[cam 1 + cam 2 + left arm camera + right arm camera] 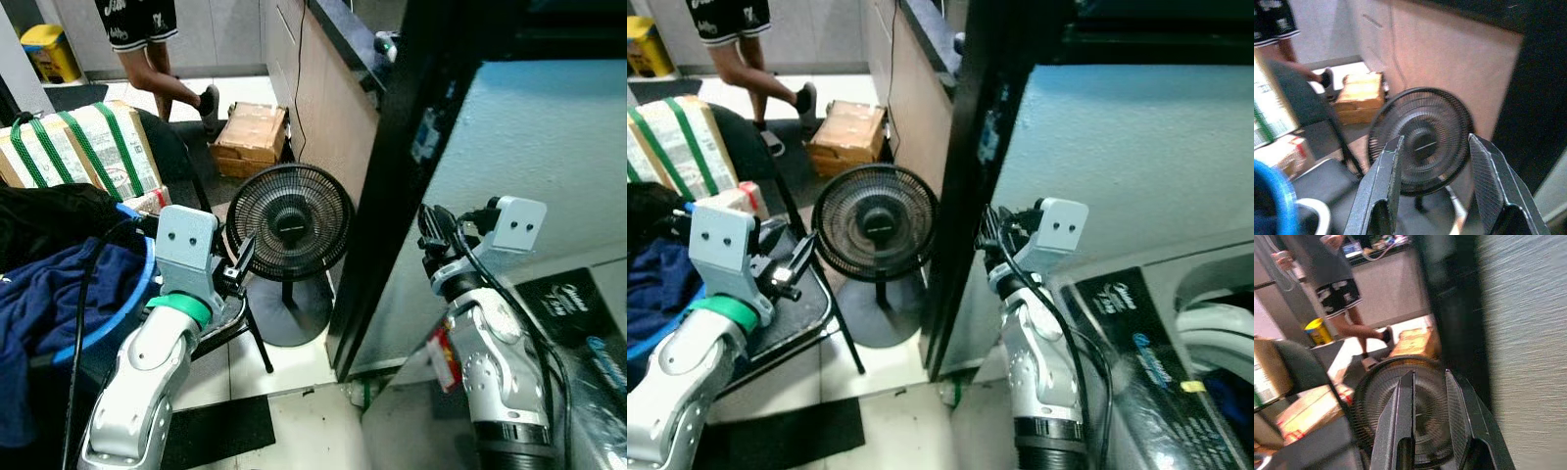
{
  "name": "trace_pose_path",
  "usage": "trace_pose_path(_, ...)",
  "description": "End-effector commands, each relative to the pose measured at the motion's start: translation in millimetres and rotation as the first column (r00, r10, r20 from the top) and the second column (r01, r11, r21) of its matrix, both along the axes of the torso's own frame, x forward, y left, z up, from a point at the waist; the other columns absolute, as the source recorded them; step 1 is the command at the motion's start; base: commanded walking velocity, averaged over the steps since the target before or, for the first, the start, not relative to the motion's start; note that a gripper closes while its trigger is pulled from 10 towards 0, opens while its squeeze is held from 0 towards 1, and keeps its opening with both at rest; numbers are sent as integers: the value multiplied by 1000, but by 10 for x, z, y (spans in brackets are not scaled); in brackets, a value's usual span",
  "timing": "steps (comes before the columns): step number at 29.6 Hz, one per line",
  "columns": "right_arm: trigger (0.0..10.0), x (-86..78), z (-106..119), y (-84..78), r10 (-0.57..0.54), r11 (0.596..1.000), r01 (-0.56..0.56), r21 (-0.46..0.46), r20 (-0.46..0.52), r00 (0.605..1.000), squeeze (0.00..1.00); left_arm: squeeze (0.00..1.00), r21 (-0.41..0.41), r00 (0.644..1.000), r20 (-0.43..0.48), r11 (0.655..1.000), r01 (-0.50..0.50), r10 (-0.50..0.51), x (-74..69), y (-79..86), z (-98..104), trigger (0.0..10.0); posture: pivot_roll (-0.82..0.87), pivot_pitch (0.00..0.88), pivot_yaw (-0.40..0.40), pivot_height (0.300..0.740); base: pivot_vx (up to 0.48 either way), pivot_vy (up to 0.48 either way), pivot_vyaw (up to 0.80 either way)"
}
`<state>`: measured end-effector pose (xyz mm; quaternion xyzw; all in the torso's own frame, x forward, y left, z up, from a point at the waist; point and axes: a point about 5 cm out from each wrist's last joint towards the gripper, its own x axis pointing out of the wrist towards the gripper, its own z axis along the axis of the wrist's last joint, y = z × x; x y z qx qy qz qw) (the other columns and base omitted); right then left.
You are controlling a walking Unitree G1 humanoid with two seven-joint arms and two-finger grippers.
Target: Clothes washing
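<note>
A blue basket at nine o'clock held clothes. My left pincer gaped empty; my right pincer stood slightly apart, empty.

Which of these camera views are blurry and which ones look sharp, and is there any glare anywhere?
Left eye view: mostly sharp; the fan grille reads clearly. Right eye view: a bit softer, with pale glare on the washer top. Left wrist view: soft throughout, the cardboard box smeared, the open left gripper dark. Right wrist view: motion-streaked, especially the grey wall; the right gripper stands open.
</note>
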<state>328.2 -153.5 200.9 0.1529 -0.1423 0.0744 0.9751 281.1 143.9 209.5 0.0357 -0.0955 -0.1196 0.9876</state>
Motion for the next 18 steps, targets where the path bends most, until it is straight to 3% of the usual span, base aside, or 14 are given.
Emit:
trace_pose_path(1,10000,-4,-56,-4,1,1000,-1,8,-12,1000,0,0,-1,1000,-23,1000,0,0,-3,-11,-46,10000,75,51,-7,740,0,446,0)
trace_pose_path(4,10000,4,-52,2,4,1000,-4,7,-10,1000,0,0,-3,1000,-21,1000,-4,3,1,-3,-43,10000,75,51,-7,740,0,426,0)
trace_pose_path(18,10000,57,-68,51,26,1000,-26,2,-11,1000,0,0,-69,997,-37,995,-77,75,41,66,-101,10000,78,28,-29,740,0,0,0)
